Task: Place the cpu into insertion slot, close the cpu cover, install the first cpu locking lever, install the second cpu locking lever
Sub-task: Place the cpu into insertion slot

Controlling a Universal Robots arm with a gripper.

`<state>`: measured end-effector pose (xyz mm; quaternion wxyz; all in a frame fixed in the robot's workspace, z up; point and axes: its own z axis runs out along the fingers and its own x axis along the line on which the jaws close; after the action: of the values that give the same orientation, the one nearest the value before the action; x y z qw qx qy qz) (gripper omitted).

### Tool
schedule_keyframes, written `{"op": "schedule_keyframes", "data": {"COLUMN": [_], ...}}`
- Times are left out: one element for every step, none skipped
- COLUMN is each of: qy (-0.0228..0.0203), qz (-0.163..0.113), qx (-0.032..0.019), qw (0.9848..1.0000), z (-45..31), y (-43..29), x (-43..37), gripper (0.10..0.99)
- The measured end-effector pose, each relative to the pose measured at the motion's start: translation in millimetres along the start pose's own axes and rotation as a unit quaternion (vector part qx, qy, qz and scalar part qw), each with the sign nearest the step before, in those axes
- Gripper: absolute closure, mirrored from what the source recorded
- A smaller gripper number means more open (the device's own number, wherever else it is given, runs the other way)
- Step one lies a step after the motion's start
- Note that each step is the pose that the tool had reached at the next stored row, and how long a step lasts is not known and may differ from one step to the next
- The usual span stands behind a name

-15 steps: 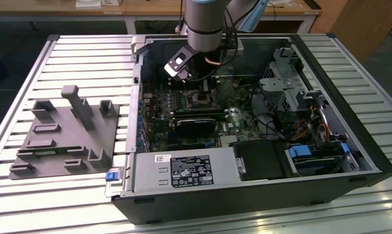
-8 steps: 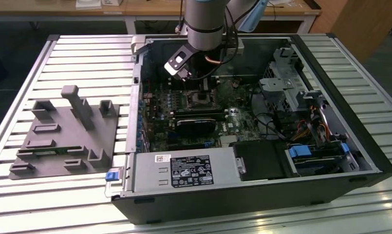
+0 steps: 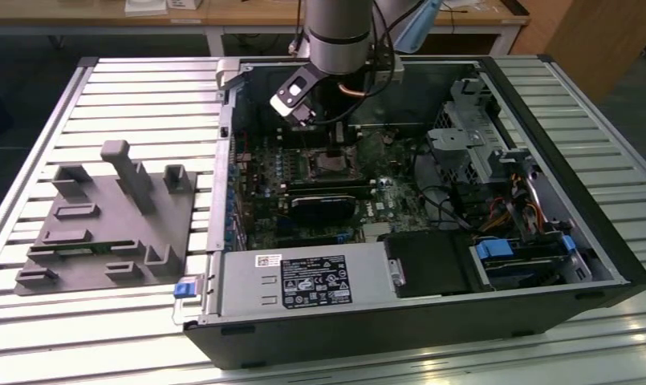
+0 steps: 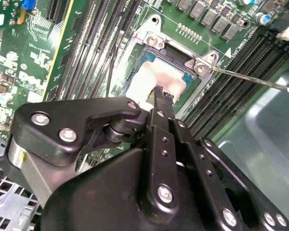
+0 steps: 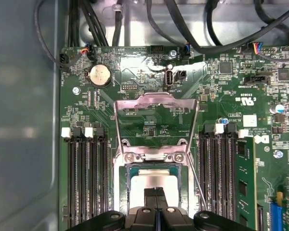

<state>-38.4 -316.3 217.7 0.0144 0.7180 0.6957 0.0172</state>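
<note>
The cpu (image 5: 151, 180) (image 4: 151, 77) lies flat in the insertion slot (image 5: 154, 155), pale metal face up, on the green board inside the open computer case (image 3: 558, 265). My gripper (image 5: 156, 193) (image 4: 161, 92) (image 3: 339, 148) hangs right over it, fingers shut together with nothing between them and tips at the chip's face. The cpu cover (image 5: 156, 102) is swung open away from the socket, with green board showing through its window. Two thin locking levers stick out free beside the socket.
Long black memory slots (image 5: 86, 173) (image 5: 216, 168) flank the socket on both sides. A black card (image 3: 323, 207), a power supply (image 3: 301, 281) and cable bundles (image 3: 462, 200) crowd the case. A grey fixture (image 3: 108, 220) sits on the slatted table at the exterior view's left.
</note>
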Motion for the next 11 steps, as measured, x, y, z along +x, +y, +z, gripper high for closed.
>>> {"op": "schedule_keyframes", "data": {"qy": [0.0000,0.0000,0.0000,0.0000,0.0001,0.0000,0.0000,0.0000,0.0000,0.0000,0.0000], "qz": [0.000,0.000,0.000,0.000,0.000,0.000,0.000,0.000,0.000,0.000,0.000], "qx": [0.0000,0.0000,0.0000,0.0000,-0.0001,-0.0002,-0.0003,-0.0004,-0.0005,-0.0006,-0.0007], "qw": [1.0000,1.0000,1.0000,1.0000,1.0000,1.0000,1.0000,1.0000,1.0000,1.0000,1.0000], "z": [-1.6,-3.3,-5.3,-7.3,-9.4,-11.6,-13.9,-16.2,-18.5,-21.1,-23.4], "y": [0.1,0.2,0.2,0.4,0.5,0.6,0.7,0.8,0.9,1.0,1.1], "x": [0.0,0.0,0.0,0.0,0.1,0.0,0.0,0.1,0.1,0.1,0.1], "gripper": [0.980,0.980,0.980,0.980,0.980,0.980,0.980,0.980,0.980,0.980,0.980]}}
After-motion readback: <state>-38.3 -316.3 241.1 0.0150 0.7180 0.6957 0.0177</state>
